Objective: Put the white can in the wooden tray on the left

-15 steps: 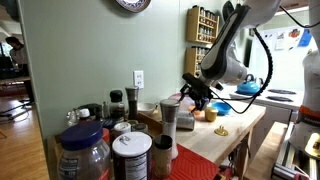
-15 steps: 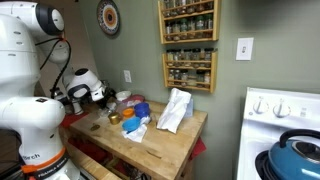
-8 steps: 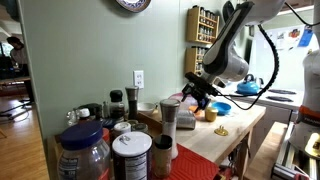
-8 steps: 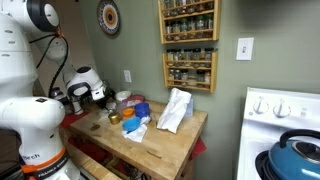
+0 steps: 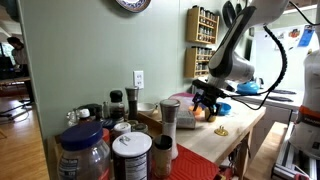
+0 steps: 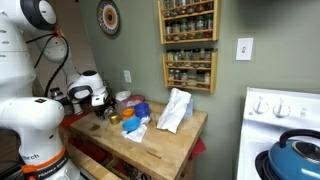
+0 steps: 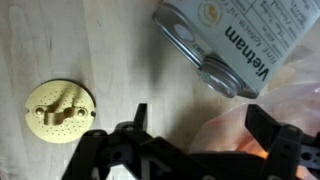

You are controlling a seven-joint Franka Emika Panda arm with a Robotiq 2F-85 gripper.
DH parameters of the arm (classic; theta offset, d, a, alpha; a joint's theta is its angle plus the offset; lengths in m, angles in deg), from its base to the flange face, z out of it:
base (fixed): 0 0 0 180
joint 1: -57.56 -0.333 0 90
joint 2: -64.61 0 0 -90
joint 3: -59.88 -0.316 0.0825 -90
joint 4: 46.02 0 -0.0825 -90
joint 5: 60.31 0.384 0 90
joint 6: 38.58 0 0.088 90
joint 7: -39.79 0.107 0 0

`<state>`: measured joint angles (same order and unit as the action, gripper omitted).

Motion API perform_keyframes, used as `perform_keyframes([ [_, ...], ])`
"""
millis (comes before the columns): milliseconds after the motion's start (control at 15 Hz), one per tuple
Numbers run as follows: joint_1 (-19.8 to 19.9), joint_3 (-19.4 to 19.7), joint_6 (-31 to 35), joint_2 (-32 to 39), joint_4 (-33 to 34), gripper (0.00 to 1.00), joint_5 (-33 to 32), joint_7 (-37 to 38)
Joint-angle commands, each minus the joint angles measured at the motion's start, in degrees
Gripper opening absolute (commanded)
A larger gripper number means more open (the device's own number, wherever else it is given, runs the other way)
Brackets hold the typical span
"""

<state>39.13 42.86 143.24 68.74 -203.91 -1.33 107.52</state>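
White can [image 7: 235,45]: on tabletop [image 7: 120,50], ahead of and off to one side of claw [image 7: 195,115] tips in wrist view, untouched. Claw wide open, empty. Has shifted slightly sideways and down over the last second, now hovering near can. Grasp pending; lift and placement all remaining.

You face a sage-green kitchen wall [image 6: 135,45] hung with a round clock [image 6: 108,17] and a wooden spice rack [image 6: 188,45]. A butcher-block table [image 6: 170,145] stands near a white stove [image 6: 290,105] carrying a blue kettle [image 6: 297,155].
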Motion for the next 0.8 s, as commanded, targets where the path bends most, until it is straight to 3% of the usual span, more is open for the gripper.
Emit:
perform_keyframes([
  [0, -1.81, 1.83, -1.37, 1.08, 0.04, 1.00, -1.29, 9.91],
  [533, -2.31, 1.57, -5.38, -1.66, 2.48, 0.97, -3.11, 23.83],
  [733, -2.12, 1.84, -5.36, -0.09, 3.93, 0.88, -5.48, 28.02],
])
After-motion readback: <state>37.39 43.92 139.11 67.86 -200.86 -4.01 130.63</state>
